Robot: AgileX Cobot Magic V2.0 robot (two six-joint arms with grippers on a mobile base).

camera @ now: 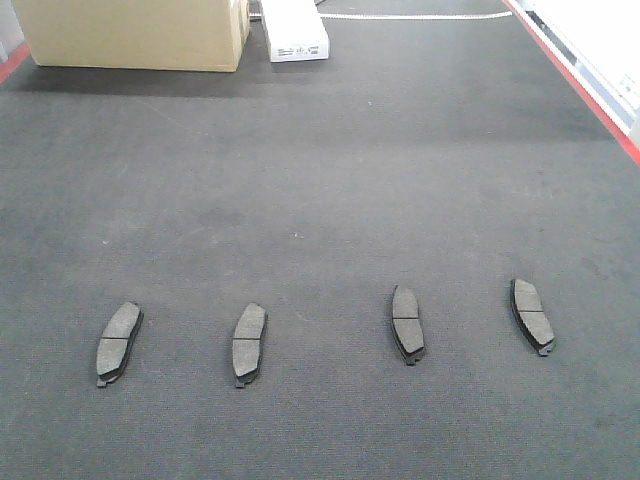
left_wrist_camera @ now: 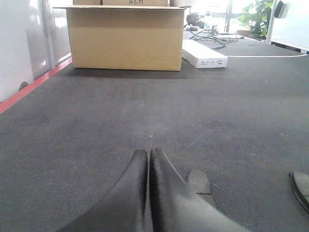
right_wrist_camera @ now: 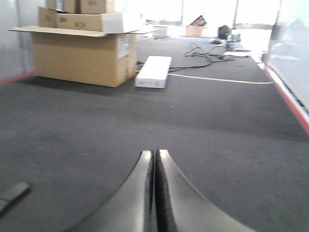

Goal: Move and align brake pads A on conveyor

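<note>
- Front view: four brake pads lie face up in a loose row across the near part of the conveyor [camera: 320, 180], all well apart from one another. The far-left pad [camera: 119, 342] and the second pad [camera: 249, 343] lean with their tops to the right; the third pad [camera: 407, 323] and the far-right pad [camera: 532, 315] lean with their tops to the left, so the row is not aligned. At the far end of the belt stand a cardboard box [camera: 135, 32] and, just beside it, a white flat box [camera: 294, 30]. A red edge strip [camera: 590, 95] runs along the belt's right side. No gripper shows in this view.
- Left wrist view: the left gripper [left_wrist_camera: 147, 153] is held well above the belt with its two dark fingers pressed together, tips touching, nothing between them. One pad [left_wrist_camera: 200, 182] lies just right of the fingers, partly hidden behind them; another pad [left_wrist_camera: 301, 189] sits farther right at the frame edge. The cardboard box is well ahead of the gripper, slightly left, with the white box to its right.
- Right wrist view: the right gripper [right_wrist_camera: 154, 154] is likewise closed on nothing, fingers meeting along a thin seam. A dark pad edge [right_wrist_camera: 13, 192] lies well to its left, low in the frame. The cardboard box and white box lie far ahead and to the left.
</note>
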